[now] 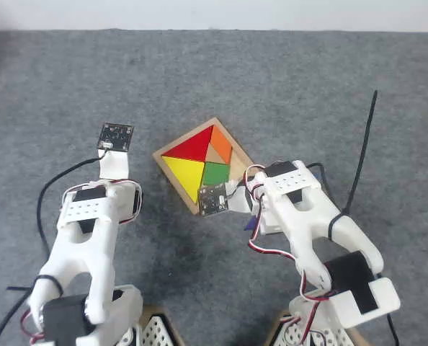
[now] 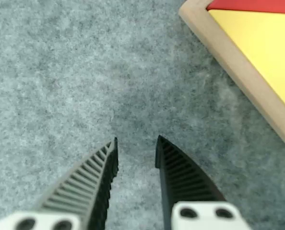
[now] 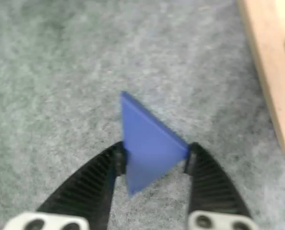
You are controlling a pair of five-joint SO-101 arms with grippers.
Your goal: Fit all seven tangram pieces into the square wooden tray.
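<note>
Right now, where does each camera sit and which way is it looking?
High view: fixed overhead, looking down on the wooden tray; left arm and right arm show.
Left wrist view: on the left wrist, facing the mat beside the tray; the open left gripper shows.
Right wrist view: on the right wrist, facing the mat; the right gripper shows, clamping a blue triangle.
Shared: all three catch the tray's rim.
</note>
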